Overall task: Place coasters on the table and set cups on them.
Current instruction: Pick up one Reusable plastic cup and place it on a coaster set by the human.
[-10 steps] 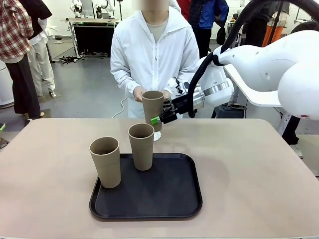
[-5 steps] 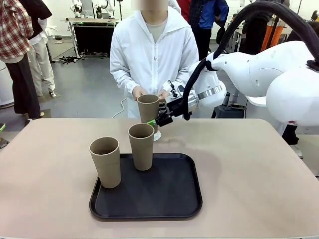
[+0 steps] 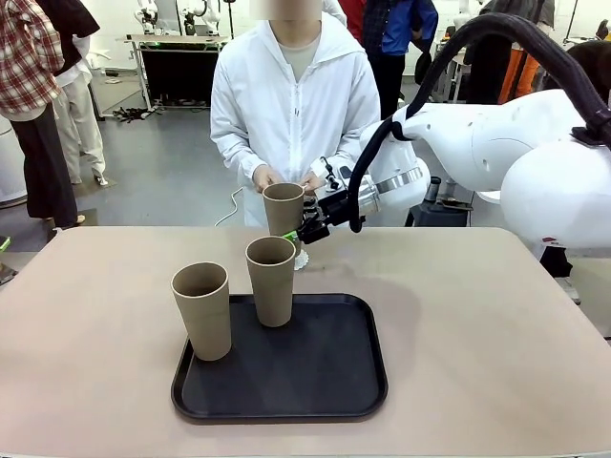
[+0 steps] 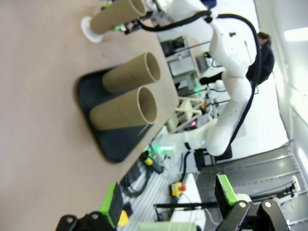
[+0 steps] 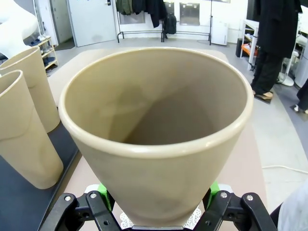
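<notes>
One cup (image 3: 202,310) stands at the tray's (image 3: 325,382) left edge.

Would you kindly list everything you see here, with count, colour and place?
table: one, beige, across the front view.
tray: one, black, near the middle of the table.
cups: three, tan-brown; two upright on the tray, the third gripped beyond it.
coaster: one, white, lacy, on the table under the gripped cup.
person: one, white jacket, far side, hands by the gripped cup.
bystanders: several, background.
right jaws: black, green pads, shut on the third cup.
left jaws: black, green pads, open, empty.
</notes>
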Tool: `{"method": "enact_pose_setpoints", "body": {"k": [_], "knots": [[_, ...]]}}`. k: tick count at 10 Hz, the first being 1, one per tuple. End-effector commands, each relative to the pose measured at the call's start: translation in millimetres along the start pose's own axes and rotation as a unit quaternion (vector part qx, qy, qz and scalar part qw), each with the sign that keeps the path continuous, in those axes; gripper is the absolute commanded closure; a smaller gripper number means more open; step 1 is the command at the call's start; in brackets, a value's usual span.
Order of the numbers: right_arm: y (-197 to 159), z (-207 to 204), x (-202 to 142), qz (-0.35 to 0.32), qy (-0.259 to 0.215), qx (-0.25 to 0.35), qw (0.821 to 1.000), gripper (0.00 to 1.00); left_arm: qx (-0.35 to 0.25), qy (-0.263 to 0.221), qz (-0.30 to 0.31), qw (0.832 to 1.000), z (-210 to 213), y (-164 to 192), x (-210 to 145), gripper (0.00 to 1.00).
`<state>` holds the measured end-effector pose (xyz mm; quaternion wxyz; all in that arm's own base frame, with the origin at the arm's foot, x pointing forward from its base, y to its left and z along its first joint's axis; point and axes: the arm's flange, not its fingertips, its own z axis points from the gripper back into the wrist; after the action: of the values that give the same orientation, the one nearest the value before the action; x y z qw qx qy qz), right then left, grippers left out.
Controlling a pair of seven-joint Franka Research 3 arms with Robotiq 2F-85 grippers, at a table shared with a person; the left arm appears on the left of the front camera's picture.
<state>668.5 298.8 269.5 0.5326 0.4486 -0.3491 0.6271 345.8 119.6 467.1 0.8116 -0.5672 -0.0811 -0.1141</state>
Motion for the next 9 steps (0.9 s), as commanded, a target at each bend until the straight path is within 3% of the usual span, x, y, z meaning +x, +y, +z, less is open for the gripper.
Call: {"method": "enact_pose_setpoints", "body": {"k": [1, 9], "knots": [[-13.2, 2.7, -1.3, -0.009, 0.001, 0.014, 1.000, 0.18, -0.003, -0.003, -0.002, 1.000, 1.4, -1.3, -0.4, 0.00], [-15.6, -0.3, -8.0, -0.017, -0.005, 0.029, 0.999, 0.18, -0.003, -0.003, -0.002, 1.000, 1.4, -1.3, -0.4, 0.00]]}}
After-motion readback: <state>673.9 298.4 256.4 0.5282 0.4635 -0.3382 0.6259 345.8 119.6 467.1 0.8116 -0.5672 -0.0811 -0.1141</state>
